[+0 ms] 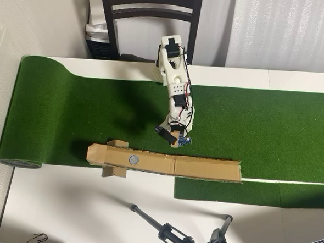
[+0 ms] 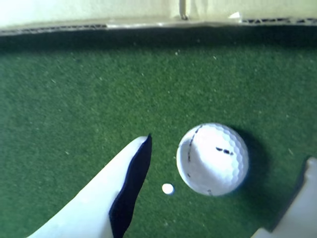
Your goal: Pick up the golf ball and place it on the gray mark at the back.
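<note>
The hand (image 2: pixel 225 178) is spread wide and holding nothing, with the golf ball (image 2: pixel 213 158) sitting right in the gap between its two fingers in the wrist view. The left finger (image 2: pixel 99 203) is white with a black inner pad, and its tip stops just short of the ball's left side, not touching. The right finger only peeks in at the bottom right corner, also apart from the ball. The ball rests on the green turf (image 2: pixel 74 99) and has a few dark marks on its dimpled skin. A tiny white dot (image 2: pixel 168 188) lies flat on the turf just beside the ball, between it and the left finger.

From overhead, the hand (image 1: pixel 172 137) points down at the turf (image 1: pixel 69 110) close to the long cardboard strip (image 1: pixel 203 168), and the ball itself is hidden under the arm (image 1: pixel 175 84). The gray mark (image 1: pixel 133 160) sits on that cardboard, a bit left of the hand in that view, well apart from where the ball is. The cardboard edge also shows along the top of the wrist view.

The turf is rolled out over a white surface (image 1: pixel 63 209). A dark chair (image 1: pixel 152 16) stands behind the arm's base, and a black tripod (image 1: pixel 171 232) lies on the surface at the bottom edge.
</note>
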Robot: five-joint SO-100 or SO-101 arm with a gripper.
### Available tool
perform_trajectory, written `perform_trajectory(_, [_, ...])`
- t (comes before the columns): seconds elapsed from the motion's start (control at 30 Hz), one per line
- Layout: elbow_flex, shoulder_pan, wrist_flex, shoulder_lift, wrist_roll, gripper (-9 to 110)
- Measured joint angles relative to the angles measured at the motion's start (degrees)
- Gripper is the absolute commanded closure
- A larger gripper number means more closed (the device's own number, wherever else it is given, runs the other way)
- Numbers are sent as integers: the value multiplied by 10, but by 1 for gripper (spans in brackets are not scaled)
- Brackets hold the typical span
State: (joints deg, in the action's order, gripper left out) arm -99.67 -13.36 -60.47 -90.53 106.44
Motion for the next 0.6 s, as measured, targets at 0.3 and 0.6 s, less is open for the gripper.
perform_trajectory(0.3, [3, -6, 0, 33, 0, 54])
perform_trajectory(0.6, [3, -14, 0, 54, -19, 54])
